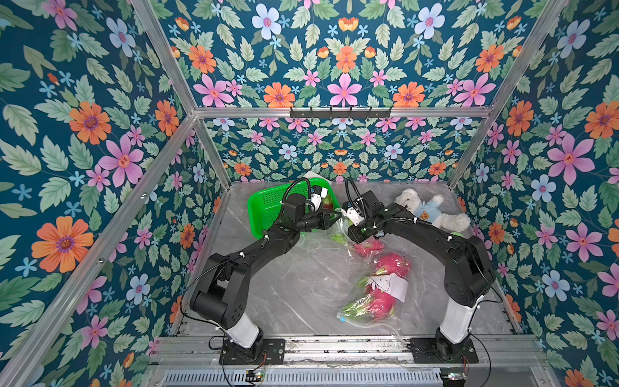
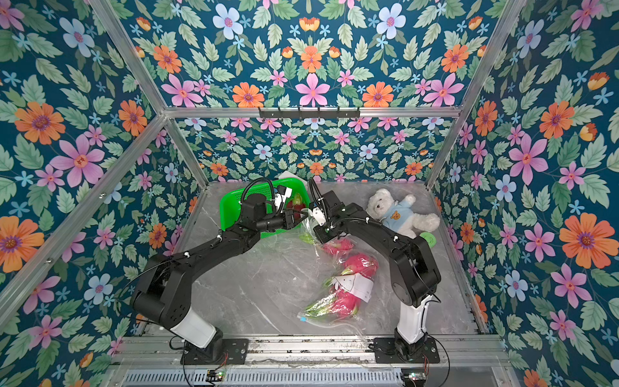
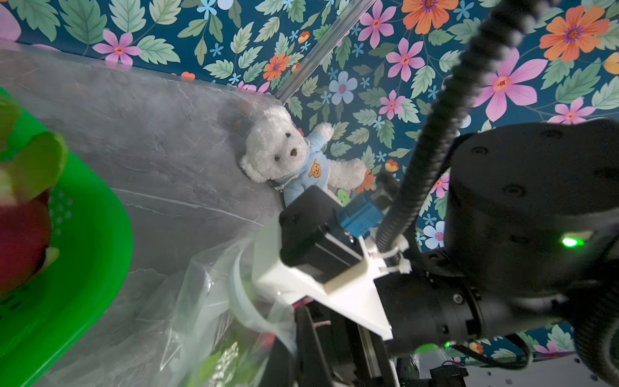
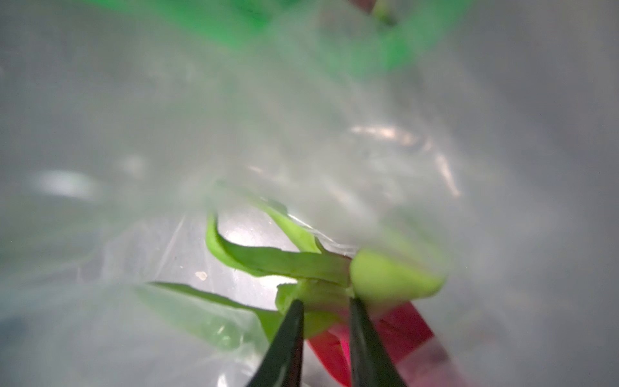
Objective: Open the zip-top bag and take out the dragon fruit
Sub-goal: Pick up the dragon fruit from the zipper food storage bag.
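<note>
The clear zip-top bag [image 1: 392, 284] [image 2: 360, 288] lies on the marble table right of centre, its mouth toward the back. Three magenta dragon fruit show through it [image 1: 395, 263] [image 1: 378, 301] [image 1: 368, 248]. Another dragon fruit [image 2: 296, 201] [image 3: 20, 241] sits in the green basket [image 1: 264, 201]. My left gripper [image 1: 333, 216] [image 3: 288, 355] is shut on the bag's rim, holding it up. My right gripper [image 1: 351, 239] [image 4: 325, 301] is inside the bag mouth. Its fingers stand apart on either side of the green scales of the nearest dragon fruit [image 4: 395, 278].
A white teddy bear [image 1: 425, 209] [image 3: 294, 154] in a blue shirt lies at the back right, close behind my right arm. A small green disc [image 1: 455, 234] lies beside it. The basket [image 2: 231, 204] fills the back left. Floral walls and aluminium posts enclose the table.
</note>
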You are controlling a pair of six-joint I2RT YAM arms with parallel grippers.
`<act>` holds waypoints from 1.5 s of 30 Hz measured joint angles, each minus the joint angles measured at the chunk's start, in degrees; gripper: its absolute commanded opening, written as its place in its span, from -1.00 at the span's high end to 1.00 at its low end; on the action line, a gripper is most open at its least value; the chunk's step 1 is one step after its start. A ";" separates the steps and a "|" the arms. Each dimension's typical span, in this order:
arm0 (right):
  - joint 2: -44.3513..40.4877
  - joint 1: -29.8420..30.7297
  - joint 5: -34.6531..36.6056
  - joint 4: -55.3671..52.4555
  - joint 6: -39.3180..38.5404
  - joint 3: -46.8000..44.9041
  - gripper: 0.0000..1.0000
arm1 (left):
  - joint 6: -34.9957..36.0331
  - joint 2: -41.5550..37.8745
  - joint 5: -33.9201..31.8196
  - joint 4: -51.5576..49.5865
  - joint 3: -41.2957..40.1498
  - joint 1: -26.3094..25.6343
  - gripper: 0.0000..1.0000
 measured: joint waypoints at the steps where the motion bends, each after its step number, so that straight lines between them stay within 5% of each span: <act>1: 0.37 0.09 0.02 0.02 -0.48 0.26 0.17 | 0.00 0.02 -0.04 -0.02 0.04 0.00 1.00; 14: 11.98 2.75 6.78 0.81 -6.01 7.82 -0.02 | 0.00 -0.09 -3.80 -6.99 0.55 0.52 1.00; 16: 13.51 3.06 8.22 1.11 -7.39 9.01 0.11 | 0.00 -0.11 -4.07 -7.76 0.63 0.48 1.00; 22: 15.32 3.52 9.33 0.28 -9.94 10.82 0.99 | 0.24 -0.96 -4.74 -7.74 0.85 0.48 1.00; 24: 14.93 3.54 9.38 -0.07 -10.08 10.67 1.00 | 0.44 -1.03 -4.61 -7.67 0.87 0.48 1.00; 39: -5.88 0.74 2.95 6.51 -1.84 -6.45 1.00 | 1.79 -1.05 8.52 4.55 1.14 0.15 1.00; 45: -17.35 -4.00 -1.70 16.76 4.28 -17.25 1.00 | 1.95 0.04 -0.90 -1.68 -0.76 2.75 1.00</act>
